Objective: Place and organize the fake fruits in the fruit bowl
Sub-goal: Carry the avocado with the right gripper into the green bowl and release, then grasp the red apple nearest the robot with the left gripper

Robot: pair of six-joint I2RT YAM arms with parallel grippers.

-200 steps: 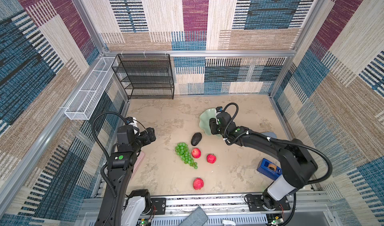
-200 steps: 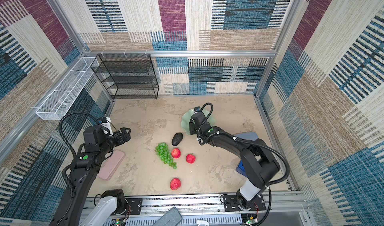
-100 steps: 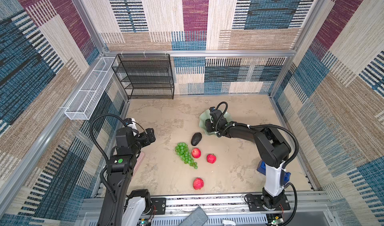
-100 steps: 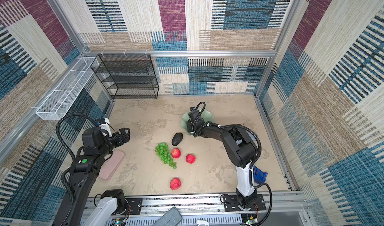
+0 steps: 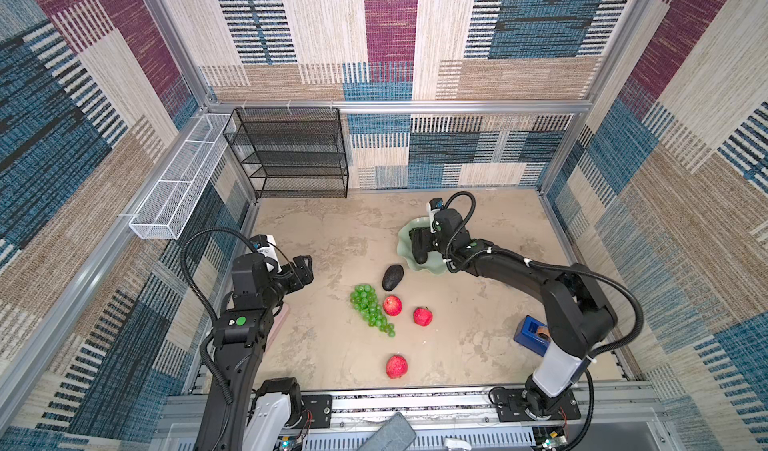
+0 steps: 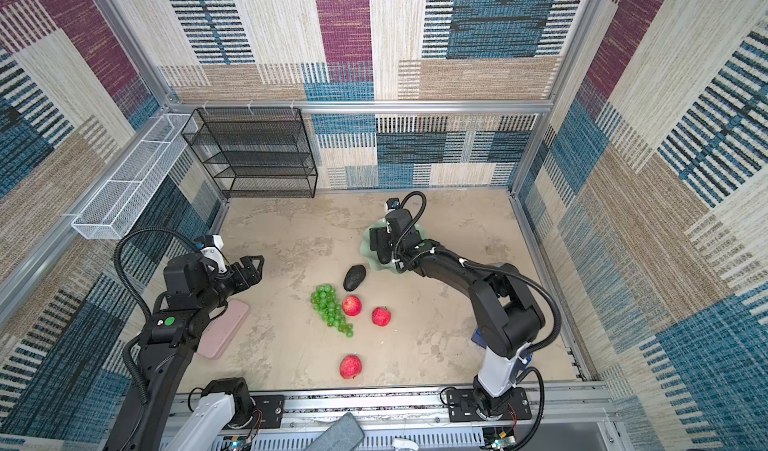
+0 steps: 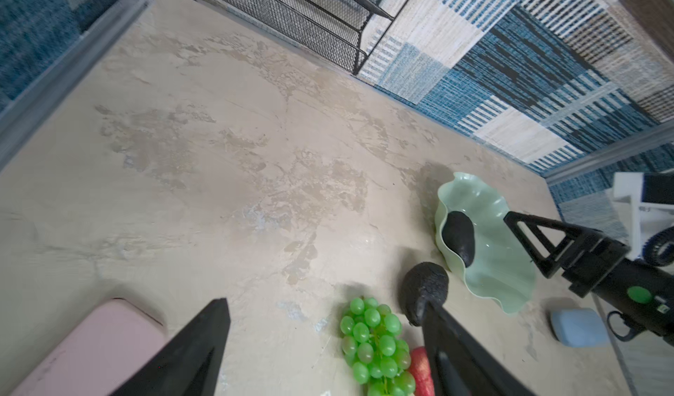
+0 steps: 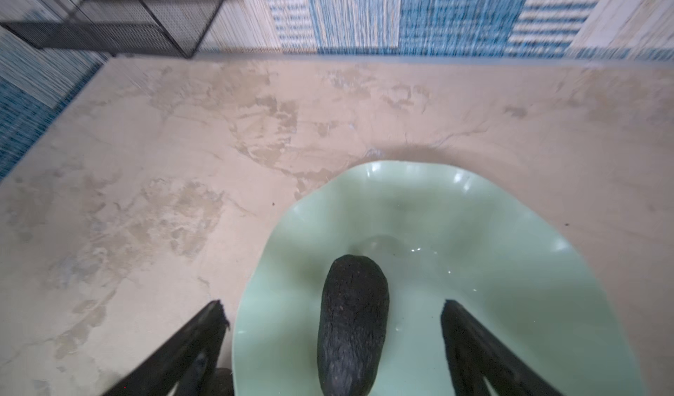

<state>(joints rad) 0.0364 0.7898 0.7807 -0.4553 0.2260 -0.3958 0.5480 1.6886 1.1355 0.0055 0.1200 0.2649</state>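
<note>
Your right gripper point(image 8: 332, 304) is low over the fruit bowl point(image 8: 474, 230), toward the far right of the surface, fingers spread wide, and one avocado point(image 8: 352, 325) lies in the bowl between them, clear of both. The second avocado point(image 5: 392, 277) sits just outside the rim, mid-surface, with the grapes point(image 5: 370, 309) beside it. One apple point(image 5: 392, 305) touches the bunch, another apple point(image 5: 422, 316) is just right of that, and a third apple point(image 5: 396, 366) sits near the front edge. Your left gripper point(image 7: 324, 304) hangs by the left edge (pink pad point(image 6: 222, 328) beneath it), fingers apart, holding nothing
</note>
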